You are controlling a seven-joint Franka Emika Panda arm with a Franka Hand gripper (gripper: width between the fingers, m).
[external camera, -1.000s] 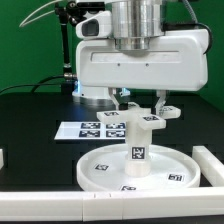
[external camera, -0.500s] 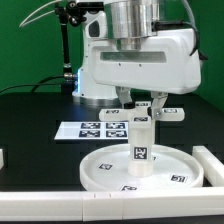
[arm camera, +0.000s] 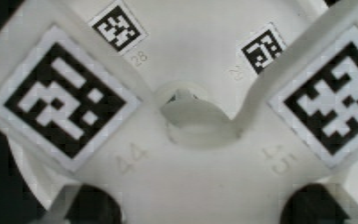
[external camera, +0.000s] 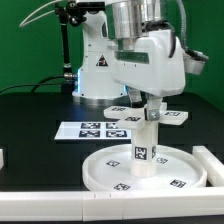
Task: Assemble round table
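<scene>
backdrop: green wall point(external camera: 25, 45); surface: black table point(external camera: 35, 125); lighting: seemingly even

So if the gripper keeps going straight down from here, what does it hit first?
The gripper already grips the cross-shaped piece on top of the upright post, so the post's foot would press on the round disc beneath it; whether they already touch is unclear.

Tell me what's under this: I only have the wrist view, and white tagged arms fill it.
Observer: That's the cross-shaped piece. It appears to sit on top of the post, which stands upright on the round disc.
Operator: Post centred on the disc?
Observer: Roughly mid-disc, judging from the exterior view.
Operator: Anything near the disc?
Observer: The marker board lies flat behind it, and a white rail lies beside the disc on the exterior view's right.
</scene>
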